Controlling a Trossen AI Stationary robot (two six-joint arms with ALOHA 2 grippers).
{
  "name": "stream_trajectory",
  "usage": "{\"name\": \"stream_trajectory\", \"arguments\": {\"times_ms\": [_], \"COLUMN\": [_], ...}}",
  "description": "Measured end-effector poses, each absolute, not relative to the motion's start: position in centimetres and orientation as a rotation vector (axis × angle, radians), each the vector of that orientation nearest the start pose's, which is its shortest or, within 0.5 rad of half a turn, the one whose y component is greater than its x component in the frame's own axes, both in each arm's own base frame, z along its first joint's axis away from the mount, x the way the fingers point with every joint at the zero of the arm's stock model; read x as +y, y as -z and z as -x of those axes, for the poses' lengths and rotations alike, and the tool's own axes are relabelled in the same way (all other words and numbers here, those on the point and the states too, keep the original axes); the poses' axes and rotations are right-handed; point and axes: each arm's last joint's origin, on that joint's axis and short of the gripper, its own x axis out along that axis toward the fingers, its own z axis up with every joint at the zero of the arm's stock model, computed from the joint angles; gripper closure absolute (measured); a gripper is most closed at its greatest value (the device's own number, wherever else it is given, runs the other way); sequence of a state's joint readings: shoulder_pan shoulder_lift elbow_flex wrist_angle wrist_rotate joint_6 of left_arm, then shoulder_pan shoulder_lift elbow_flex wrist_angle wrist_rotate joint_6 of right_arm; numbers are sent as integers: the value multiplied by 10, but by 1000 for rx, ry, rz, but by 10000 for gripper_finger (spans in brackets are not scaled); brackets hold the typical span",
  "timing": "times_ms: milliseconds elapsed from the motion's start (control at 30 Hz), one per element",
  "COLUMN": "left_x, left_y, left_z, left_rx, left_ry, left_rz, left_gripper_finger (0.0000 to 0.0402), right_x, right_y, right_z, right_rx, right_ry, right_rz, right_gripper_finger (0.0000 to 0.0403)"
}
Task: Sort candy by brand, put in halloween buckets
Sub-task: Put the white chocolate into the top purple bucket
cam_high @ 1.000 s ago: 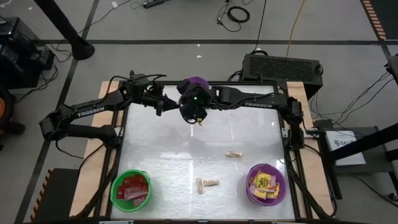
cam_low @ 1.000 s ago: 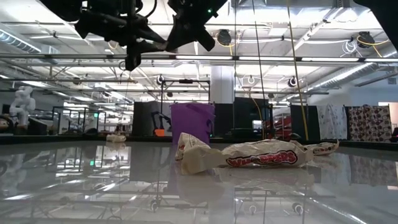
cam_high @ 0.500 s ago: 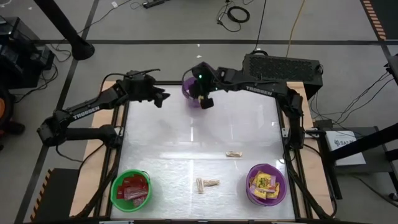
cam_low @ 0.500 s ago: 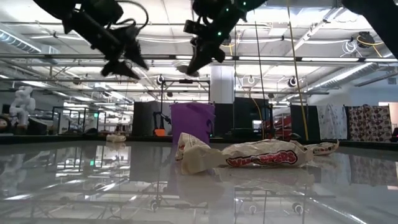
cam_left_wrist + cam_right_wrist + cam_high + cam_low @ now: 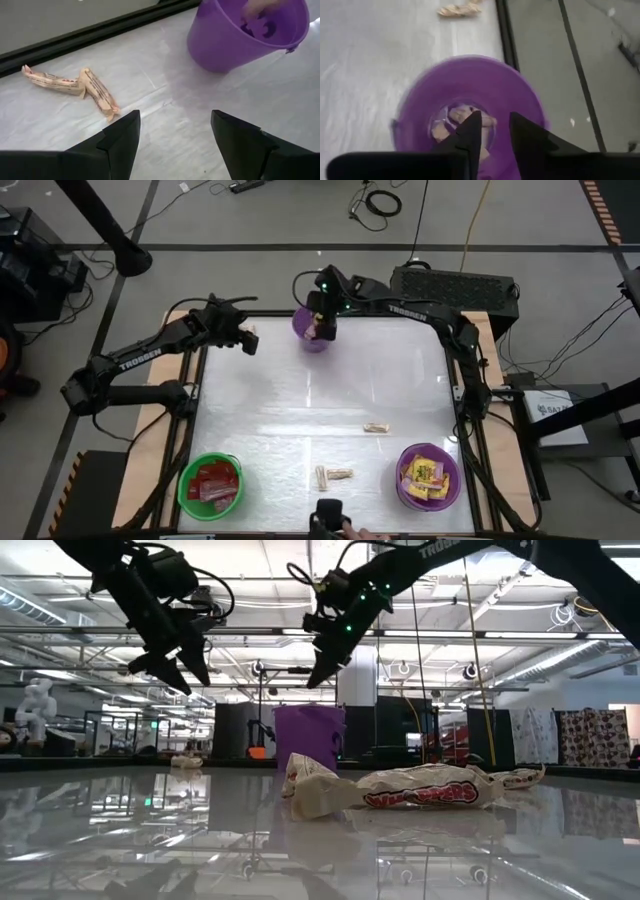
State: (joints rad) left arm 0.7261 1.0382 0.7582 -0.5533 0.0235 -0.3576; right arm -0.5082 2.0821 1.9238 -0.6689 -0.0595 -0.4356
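My right gripper (image 5: 322, 330) hangs open over the far purple bucket (image 5: 312, 332), fingers pointing down into its mouth (image 5: 495, 120). Tan twisted candy pieces (image 5: 451, 120) lie inside that bucket (image 5: 470, 90). My left gripper (image 5: 247, 343) stands open above the table's far left, with nothing between its fingers (image 5: 175, 117). Two tan pieces (image 5: 70, 86) lie on the table ahead of it. More tan candy (image 5: 376, 428) (image 5: 333, 475) lies at mid-table. A green bucket (image 5: 211, 483) holds red packets, and a near purple bucket (image 5: 428, 477) holds yellow ones.
The table's black frame (image 5: 190, 395) runs round the white top. A dark object (image 5: 330, 515) with a person's hand beside it shows at the near edge. In the low view a tan candy (image 5: 415, 790) lies close to the camera, well short of the far bucket (image 5: 310, 735).
My right gripper has swung from just in front of the far purple bucket toward the far edge and now hangs over its mouth. My left gripper has drawn away from it toward the table's left edge, tipped downward, and opened.
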Motion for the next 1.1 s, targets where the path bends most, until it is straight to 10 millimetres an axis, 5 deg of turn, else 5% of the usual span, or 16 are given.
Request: {"name": "stream_trajectory", "arguments": {"times_ms": [233, 400, 800, 1100], "left_x": [134, 137, 165, 155], "left_y": [-249, -246, -189, -183], "left_z": [-152, -149, -170, -198], "left_rx": [682, 725, 959, 899], "left_ry": [-795, -906, -1112, -931], "left_rz": [609, 546, 623, 626], "left_gripper_finger": [150, 150, 150, 150], "right_x": [-228, -211, -143, -73], "right_y": [-289, -313, -330, -340], "right_z": [-405, -400, -392, -353], "right_rx": [853, 796, 930, 1247], "right_ry": [273, 300, 216, -134], "right_rz": [139, 58, -78, -427], "right_gripper_finger": [273, 262, 261, 261]}}
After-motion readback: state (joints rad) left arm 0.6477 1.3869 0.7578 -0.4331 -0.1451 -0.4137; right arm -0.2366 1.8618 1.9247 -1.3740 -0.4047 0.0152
